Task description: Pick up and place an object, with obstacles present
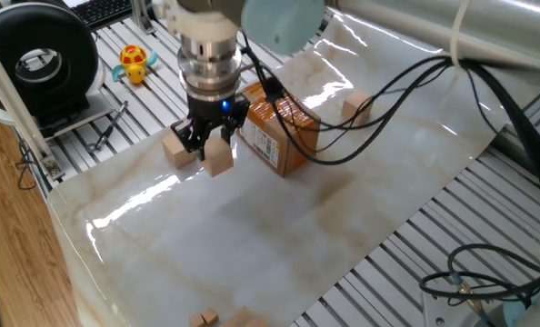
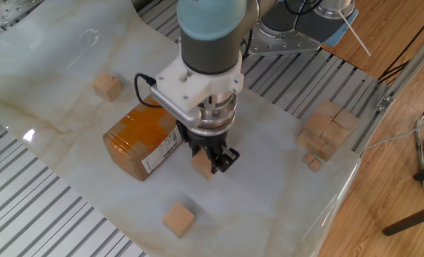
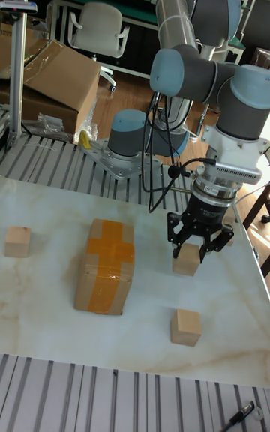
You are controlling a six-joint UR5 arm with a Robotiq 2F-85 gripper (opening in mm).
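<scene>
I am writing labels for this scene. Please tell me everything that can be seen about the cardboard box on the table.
The cardboard box is brown and closed, sealed with glossy orange-brown tape that forms a cross on its top. One side carries a white printed label. It rests flat on the pale marble-patterned sheet, several times bigger than the wooden cubes. The gripper, shut on a cube, is close beside it; whether they touch cannot be told.

Two high oblique views from opposite table sides, one lower frontal; shared cardboard box [image 1: 277, 136].
</scene>
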